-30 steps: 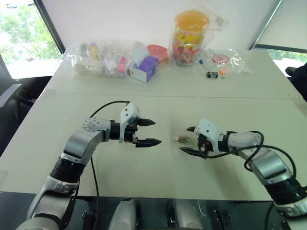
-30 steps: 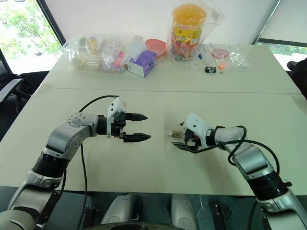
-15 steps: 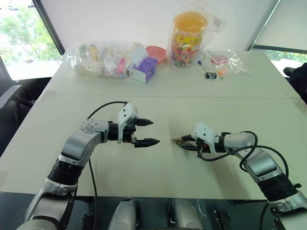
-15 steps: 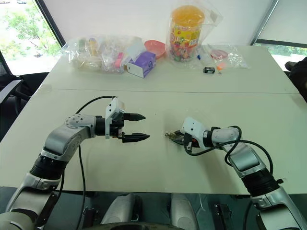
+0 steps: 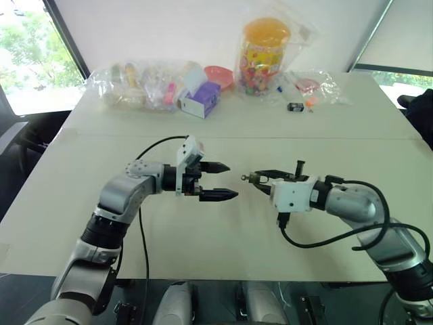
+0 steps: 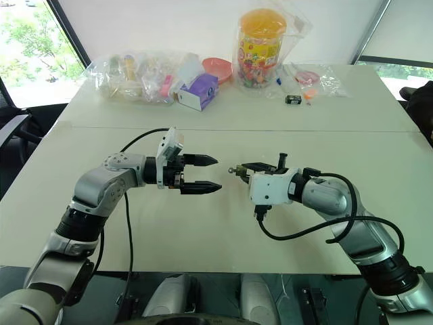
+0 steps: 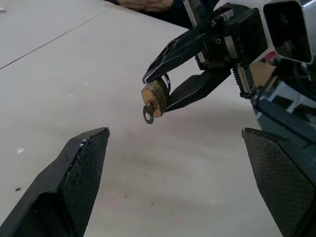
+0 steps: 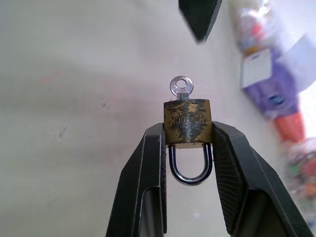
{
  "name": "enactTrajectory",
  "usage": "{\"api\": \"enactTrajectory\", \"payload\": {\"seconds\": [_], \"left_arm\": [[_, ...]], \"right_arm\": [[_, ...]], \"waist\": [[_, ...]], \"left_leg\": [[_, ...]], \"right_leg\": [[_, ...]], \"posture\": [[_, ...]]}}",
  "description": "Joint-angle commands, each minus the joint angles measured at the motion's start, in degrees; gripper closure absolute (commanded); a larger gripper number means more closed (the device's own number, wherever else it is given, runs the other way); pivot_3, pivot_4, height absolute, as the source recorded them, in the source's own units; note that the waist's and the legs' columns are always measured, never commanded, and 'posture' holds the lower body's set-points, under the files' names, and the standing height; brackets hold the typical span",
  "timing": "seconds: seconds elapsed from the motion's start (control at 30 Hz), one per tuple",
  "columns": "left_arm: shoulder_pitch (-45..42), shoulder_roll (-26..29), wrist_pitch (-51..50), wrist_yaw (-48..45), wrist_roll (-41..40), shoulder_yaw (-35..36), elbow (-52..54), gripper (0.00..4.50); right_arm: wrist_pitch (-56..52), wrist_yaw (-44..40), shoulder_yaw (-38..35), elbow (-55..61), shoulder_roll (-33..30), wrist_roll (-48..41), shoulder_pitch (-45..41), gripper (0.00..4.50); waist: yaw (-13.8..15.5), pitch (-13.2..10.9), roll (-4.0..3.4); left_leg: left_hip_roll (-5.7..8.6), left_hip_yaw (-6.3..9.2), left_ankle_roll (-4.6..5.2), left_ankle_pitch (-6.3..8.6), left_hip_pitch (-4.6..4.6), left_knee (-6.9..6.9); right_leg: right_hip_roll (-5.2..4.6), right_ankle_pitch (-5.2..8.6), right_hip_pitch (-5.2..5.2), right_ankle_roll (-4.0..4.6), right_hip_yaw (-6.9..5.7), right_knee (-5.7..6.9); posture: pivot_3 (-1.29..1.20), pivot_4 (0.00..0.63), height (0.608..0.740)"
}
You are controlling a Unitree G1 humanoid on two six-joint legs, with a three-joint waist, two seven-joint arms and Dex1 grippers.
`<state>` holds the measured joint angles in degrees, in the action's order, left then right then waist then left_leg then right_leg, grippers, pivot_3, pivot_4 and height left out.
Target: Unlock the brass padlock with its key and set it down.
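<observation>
My right gripper (image 5: 253, 177) is shut on the small brass padlock (image 8: 187, 127) and holds it in the air above the white table (image 5: 203, 237). The fingers (image 8: 150, 163) clamp the two sides of the lock body, and its silvery shackle hangs back between them. The key (image 8: 180, 88) sticks out of the body's far end, toward my left gripper. The left gripper (image 5: 231, 181) is open with nothing in it, level with the padlock (image 7: 156, 95) and a short way to its left, pointing at it. The key (image 7: 148, 113) lies in line with the gap between the left fingers (image 7: 84, 163).
Along the table's far edge lie clear plastic bags (image 5: 142, 84) of small items, a purple and white box (image 5: 203, 98), a red bowl (image 5: 220, 73) and a bagged jar of sweets (image 5: 265, 51). A small black item (image 5: 295, 106) sits by another bag (image 5: 314, 84).
The right gripper has shut on the padlock, lifted it off the table and rolled its wrist. The left gripper has edged right, toward it.
</observation>
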<state>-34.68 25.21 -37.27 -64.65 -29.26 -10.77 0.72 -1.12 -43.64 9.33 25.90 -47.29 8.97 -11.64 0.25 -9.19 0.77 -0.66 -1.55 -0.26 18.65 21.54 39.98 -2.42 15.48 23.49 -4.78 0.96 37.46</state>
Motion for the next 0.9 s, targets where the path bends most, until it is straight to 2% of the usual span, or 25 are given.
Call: {"api": "enactTrajectory", "payload": {"seconds": [0.03,0.17,0.27,0.5,0.7,0.8,0.9], "left_arm": [[-1.9,-0.2,-0.1,-2.0,-1.4,0.7,-0.4,0.0],[-2.7,-0.8,0.9,-3.1,-1.1,0.6,-1.7,0.0],[-2.8,-1.1,1.9,-3.9,-0.3,0.0,-2.3,0.84],[-2.5,-1.8,2.9,-4.4,0.9,-1.2,-2.5,4.36],[-3.3,-2.7,2.6,-3.8,1.2,-1.3,-3.7,4.44],[-3.7,-3.1,2.0,-2.9,0.9,-0.7,-4.5,3.72],[-3.7,-3.0,3.0,-2.5,1.7,-0.9,-4.4,2.22]], "right_arm": [[-1.4,-1.2,-2.2,5.3,-0.9,-0.2,0.3,3.8],[-3.7,-2.6,-2.0,7.2,-1.0,-0.1,0.6,3.8],[-4.7,-3.4,-1.9,8.1,-1.0,-0.1,0.4,3.8],[-6.5,-4.9,-1.7,9.6,-0.8,-0.3,-0.9,3.8],[-7.7,-5.5,-1.5,10.1,-0.4,-0.4,-1.5,3.8],[-8.4,-5.7,-1.5,10.3,-0.2,-0.6,-1.6,3.8],[-8.9,-5.9,-1.5,10.6,-0.1,-0.7,-1.4,3.8]], "waist": [[0.0,0.0,0.0],[0.1,0.0,0.0],[0.1,0.0,0.0],[0.1,0.0,0.01],[0.2,0.0,0.01],[0.2,0.0,0.01],[0.2,0.0,0.01]], "left_leg": [[0.01,0.0,0.0,0.0,0.0,0.01],[0.03,0.0,0.0,0.0,0.0,0.01],[0.03,0.0,0.01,0.01,0.0,0.01],[0.03,0.0,0.01,0.01,0.0,0.01],[0.03,0.0,0.01,0.01,0.01,0.01],[0.03,0.0,0.02,0.01,0.01,0.01],[0.03,0.0,0.03,0.01,0.01,0.01]], "right_leg": [[0.0,0.0,-0.01,0.0,0.0,-0.01],[-0.01,0.0,-0.01,0.01,0.0,-0.01],[0.0,0.01,-0.01,0.01,0.0,-0.02],[-0.01,0.01,-0.01,0.01,0.0,-0.03],[-0.01,0.01,-0.01,0.01,0.0,-0.04],[-0.01,0.01,-0.01,0.01,0.0,-0.04],[-0.01,0.01,-0.01,0.01,0.0,-0.05]], "posture": [[0.0,0.15,0.735],[0.0,0.15,0.735],[0.0,0.15,0.735],[0.0,0.15,0.735],[0.0,0.15,0.735],[0.0,0.15,0.735],[0.0,0.15,0.735]]}}
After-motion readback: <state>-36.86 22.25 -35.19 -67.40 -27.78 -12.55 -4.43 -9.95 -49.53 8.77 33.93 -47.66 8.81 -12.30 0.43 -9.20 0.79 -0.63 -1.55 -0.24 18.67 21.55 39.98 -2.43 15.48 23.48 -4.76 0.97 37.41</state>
